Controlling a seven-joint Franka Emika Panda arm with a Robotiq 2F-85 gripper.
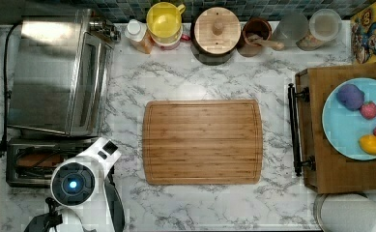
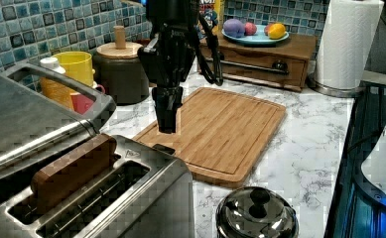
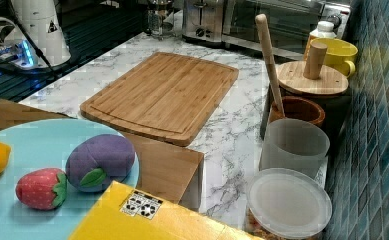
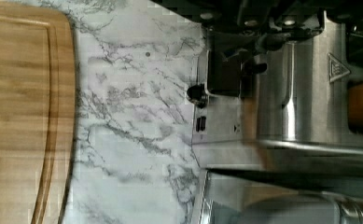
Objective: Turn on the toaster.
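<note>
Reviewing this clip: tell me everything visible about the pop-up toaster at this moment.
The toaster is a small boxy brushed-steel unit with two long top slots. A brown wooden-looking slice stands in one slot, sticking up above it; the other slot looks empty. The end facing the cutting board carries a black lever and a small black knob. It sits on the marble counter, right beside the larger toaster oven. The pincer hangs above the lever end.

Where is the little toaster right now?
The toaster sits at the top view's lower left, right beside the big toaster oven and left of the cutting board. The gripper hangs just above its lever end.
</note>
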